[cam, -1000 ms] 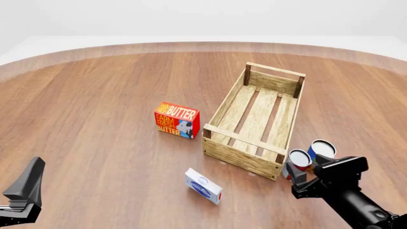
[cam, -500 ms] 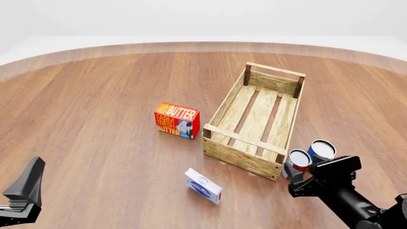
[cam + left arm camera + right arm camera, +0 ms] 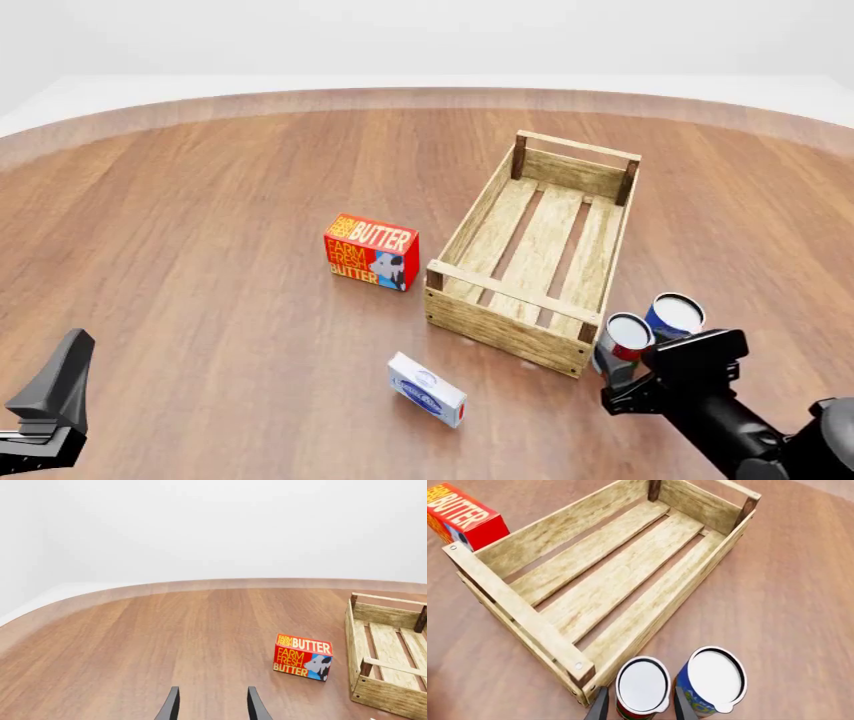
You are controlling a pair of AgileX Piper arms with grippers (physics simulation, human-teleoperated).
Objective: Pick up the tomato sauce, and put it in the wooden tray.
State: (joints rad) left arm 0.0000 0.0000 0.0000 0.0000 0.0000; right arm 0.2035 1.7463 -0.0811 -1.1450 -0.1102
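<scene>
The tomato sauce stands upright on the table, just outside the near right corner of the wooden tray. In the right wrist view its silver top lies between my two fingers. My right gripper is open and straddles the can, one finger on each side. The wooden tray is empty. My left gripper is open and empty at the near left; it also shows in the left wrist view.
A blue-and-yellow can stands right beside the tomato sauce, also seen in the right wrist view. A red butter box stands left of the tray. A small white-and-blue box lies near the front.
My right gripper has shifted slightly left and lower around the tomato sauce. The cans and the left arm have not moved.
</scene>
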